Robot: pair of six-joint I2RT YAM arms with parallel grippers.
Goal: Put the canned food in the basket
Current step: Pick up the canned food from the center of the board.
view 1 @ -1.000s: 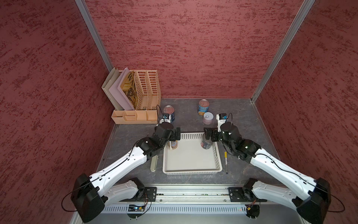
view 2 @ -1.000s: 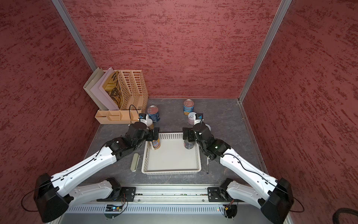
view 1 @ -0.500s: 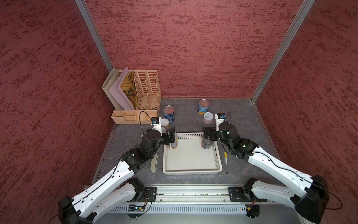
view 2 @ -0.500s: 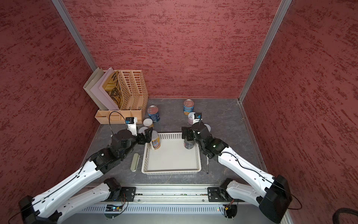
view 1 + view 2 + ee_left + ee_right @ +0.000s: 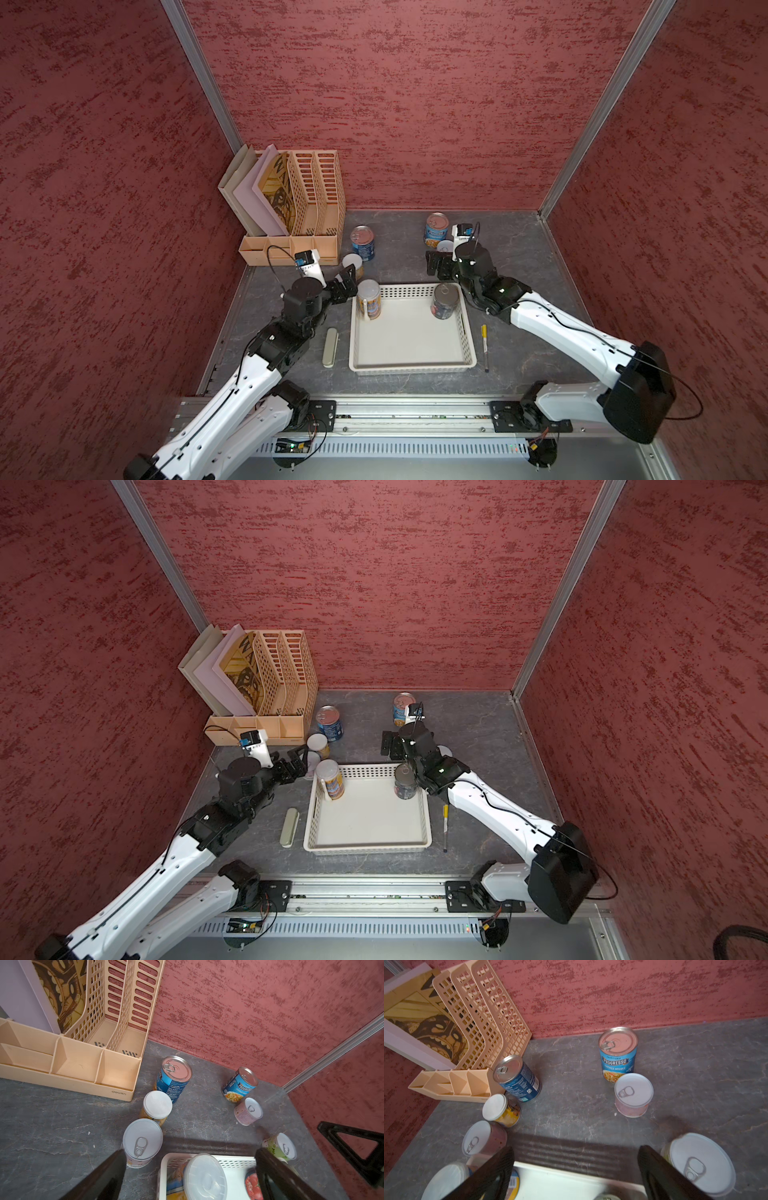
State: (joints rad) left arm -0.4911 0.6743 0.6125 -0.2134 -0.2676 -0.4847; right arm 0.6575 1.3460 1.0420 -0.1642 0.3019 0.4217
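The white basket [image 5: 411, 365] [image 5: 365, 846] holds a slim yellow-labelled can [image 5: 369, 298] [image 5: 330, 780] [image 5: 204, 1176] in its far left corner and a dark can [image 5: 445, 300] [image 5: 405, 781] in its far right corner. My left gripper [image 5: 347, 283] [image 5: 191, 1152] stands open just left of the yellow can, holding nothing. Past the basket's far rim [image 5: 571, 1172], my right gripper [image 5: 438, 266] [image 5: 576, 1150] hangs open and empty. On the table behind are two blue cans [image 5: 363, 243] [image 5: 618, 1053] and several small white-topped cans [image 5: 142, 1142] [image 5: 633, 1095] [image 5: 702, 1163].
A beige file holder [image 5: 303, 199] with folders stands at the back left, close to the blue can. An olive case [image 5: 330, 347] lies left of the basket and a yellow-capped pen [image 5: 484, 347] right of it. Red walls enclose three sides.
My left arm has drawn back and to the left, away from the yellow can, which stays in the basket. My right gripper has moved off the dark can toward the back wall.
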